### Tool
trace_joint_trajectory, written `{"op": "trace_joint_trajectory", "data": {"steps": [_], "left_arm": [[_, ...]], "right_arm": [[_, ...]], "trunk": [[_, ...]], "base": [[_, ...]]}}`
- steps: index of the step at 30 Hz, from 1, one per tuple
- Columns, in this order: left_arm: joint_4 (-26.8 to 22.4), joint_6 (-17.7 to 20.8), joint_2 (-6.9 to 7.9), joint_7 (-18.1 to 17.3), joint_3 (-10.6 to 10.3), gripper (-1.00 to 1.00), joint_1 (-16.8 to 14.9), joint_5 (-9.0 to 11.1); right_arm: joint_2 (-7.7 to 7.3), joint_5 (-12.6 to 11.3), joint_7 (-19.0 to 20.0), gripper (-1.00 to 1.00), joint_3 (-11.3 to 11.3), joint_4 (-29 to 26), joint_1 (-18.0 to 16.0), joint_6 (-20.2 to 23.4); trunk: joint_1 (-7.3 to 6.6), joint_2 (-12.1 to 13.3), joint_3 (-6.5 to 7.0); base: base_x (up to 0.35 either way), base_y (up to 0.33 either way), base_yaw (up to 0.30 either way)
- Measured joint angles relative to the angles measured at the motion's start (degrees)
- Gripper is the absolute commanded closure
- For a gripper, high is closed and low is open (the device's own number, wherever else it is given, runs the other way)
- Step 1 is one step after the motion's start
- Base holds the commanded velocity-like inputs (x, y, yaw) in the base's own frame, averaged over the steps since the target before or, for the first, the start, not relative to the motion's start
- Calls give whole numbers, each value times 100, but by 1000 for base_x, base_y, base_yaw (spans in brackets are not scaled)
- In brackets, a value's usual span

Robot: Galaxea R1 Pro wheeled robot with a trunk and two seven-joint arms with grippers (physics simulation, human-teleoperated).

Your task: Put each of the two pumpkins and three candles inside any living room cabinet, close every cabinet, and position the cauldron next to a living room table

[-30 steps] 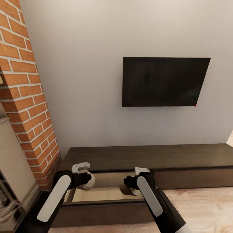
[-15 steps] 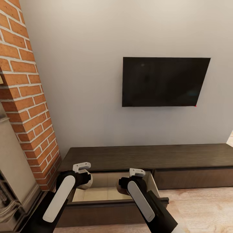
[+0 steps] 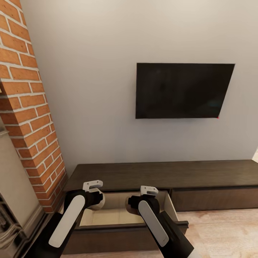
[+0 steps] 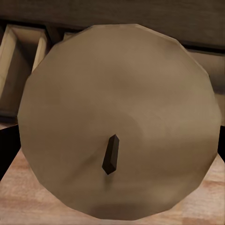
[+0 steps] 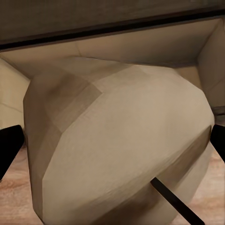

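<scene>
Holding one candle apiece, both arms hang over the pulled-out drawer of the cabinet (image 3: pixel 161 172), whose pale beige inside lies open below them. The left claw (image 3: pixel 94 195) is clenched on the left candle (image 4: pixel 117 122), seen wick-end on with black fingertips at its sides; the right claw (image 3: pixel 138 200) grips the right candle (image 5: pixel 117 150), which sits tilted between its fingers (image 5: pixel 9 145). To do this step well, I would lower each candle until it is close to the drawer floor (image 3: pixel 107 216) before letting go, setting them well apart and clear of the drawer front (image 3: pixel 114 234). The tilted one may roll, so release it low and gently, then lift straight out.
</scene>
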Motion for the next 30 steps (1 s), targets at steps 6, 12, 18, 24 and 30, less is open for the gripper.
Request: {"op": "trace_joint_trajectory", "data": {"steps": [6,12,18,24,30], "left_arm": [[3,5,0,-7,-11,100,0,-1],[-2,2,0,-17,-12,100,0,0],[0,-1,0,-25,-12,100,0,-1],[2,3,0,-28,-12,100,0,7],[-13,-7,0,-13,-126,100,0,3]], "right_arm": [[-4,-13,0,100,0,16,0,-78],[-4,-19,6,100,3,32,0,-87],[-2,-28,11,100,4,51,0,-88],[0,-35,17,100,6,61,0,-96],[-1,-42,19,100,3,63,0,-95]], "trunk": [[0,0,0],[-2,0,0],[-1,0,0],[-1,0,0],[0,0,0]], "base": [[159,2,0],[171,0,0],[130,0,0],[131,0,0],[50,0,0]]}}
